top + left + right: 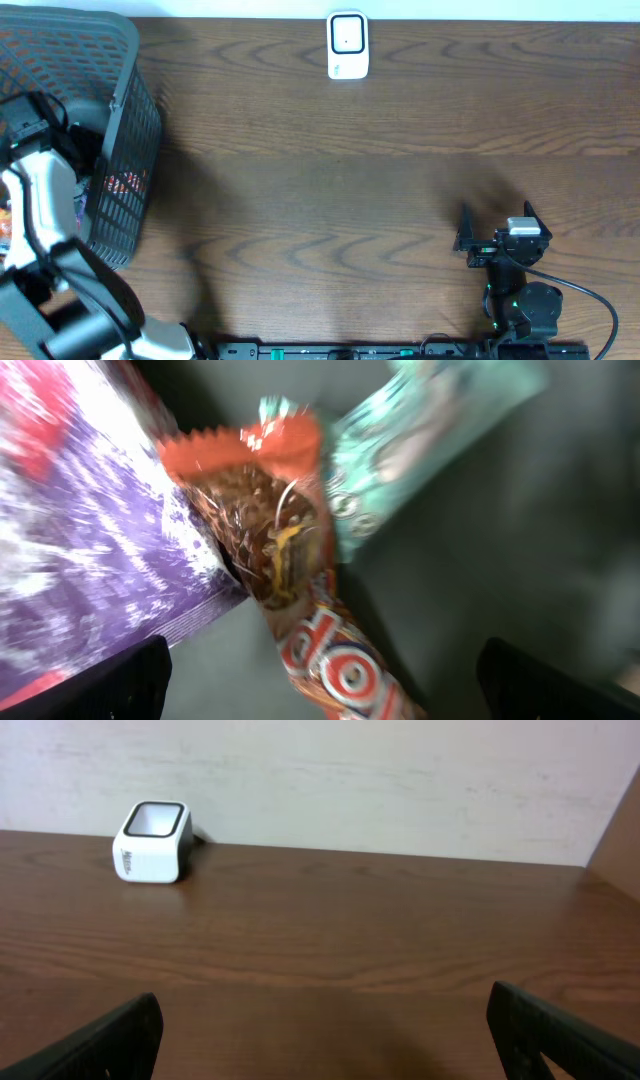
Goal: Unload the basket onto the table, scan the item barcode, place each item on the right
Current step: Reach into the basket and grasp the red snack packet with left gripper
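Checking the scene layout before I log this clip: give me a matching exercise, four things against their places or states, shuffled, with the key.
Things:
1. white scanner
2. mesh basket
3. orange snack packet
4. right gripper

Places or states:
A. lying next to a purple packet
B. far edge of the table, near its middle
C. left end of the table
D. near edge, right side, jaws open and empty

Pairs: 1-B, 2-C, 3-A, 4-D.
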Motion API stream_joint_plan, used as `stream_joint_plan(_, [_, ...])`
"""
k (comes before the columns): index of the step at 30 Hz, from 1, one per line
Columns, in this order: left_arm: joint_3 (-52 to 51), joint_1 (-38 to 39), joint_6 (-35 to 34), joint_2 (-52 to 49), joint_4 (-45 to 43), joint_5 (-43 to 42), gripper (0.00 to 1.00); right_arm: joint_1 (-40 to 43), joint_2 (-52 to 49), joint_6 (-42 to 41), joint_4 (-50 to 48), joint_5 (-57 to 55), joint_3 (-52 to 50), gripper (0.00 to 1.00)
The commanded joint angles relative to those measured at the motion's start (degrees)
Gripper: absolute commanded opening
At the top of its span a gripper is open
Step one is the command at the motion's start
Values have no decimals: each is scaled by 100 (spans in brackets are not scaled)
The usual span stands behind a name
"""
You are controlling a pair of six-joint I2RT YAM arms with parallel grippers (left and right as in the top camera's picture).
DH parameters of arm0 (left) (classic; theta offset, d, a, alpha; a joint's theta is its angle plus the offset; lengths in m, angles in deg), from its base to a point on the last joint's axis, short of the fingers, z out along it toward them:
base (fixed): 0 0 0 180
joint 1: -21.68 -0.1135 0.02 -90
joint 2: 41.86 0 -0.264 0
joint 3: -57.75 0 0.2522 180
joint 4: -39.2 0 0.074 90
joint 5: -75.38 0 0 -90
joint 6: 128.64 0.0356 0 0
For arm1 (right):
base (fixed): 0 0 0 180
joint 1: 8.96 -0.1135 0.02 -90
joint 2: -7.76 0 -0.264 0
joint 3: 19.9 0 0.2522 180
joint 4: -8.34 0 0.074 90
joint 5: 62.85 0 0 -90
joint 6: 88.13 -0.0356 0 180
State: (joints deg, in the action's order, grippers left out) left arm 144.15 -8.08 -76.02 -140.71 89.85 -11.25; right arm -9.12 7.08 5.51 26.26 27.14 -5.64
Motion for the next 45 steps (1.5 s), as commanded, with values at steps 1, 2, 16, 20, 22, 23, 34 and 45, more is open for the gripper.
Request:
stream_joint_plan(1, [-37, 87, -240, -494, -48, 164, 98, 35, 31, 72, 11, -48, -17, 99])
stream_joint_plan(2, [-37, 118, -236, -605, -101, 164, 98, 35, 31, 72, 11, -48, -17, 99])
stream_joint_plan(16, [-39, 354, -210, -1539, -942, 254, 85, 35, 31, 72, 11, -48, -20, 99])
stream_joint_plan(20, [-39, 354, -111, -1679, -935, 269, 66, 35, 31, 72, 11, -48, -17, 99])
stream_joint_plan(22, [-44, 354, 57, -1703, -935, 271, 55, 35, 31, 72, 11, -48, -17, 99])
stream_joint_plan(23, [-44, 354, 164, -1703, -935, 271, 39, 35, 31, 72, 11, -48, -17, 99])
stream_joint_plan(34, [-39, 249, 481, -540, -761, 133, 7, 35, 31, 72, 11, -48, -17, 99])
stream_joint_plan(45, [-39, 251, 479, 2446, -1075, 114, 7, 35, 31, 72, 11, -48, -17, 99])
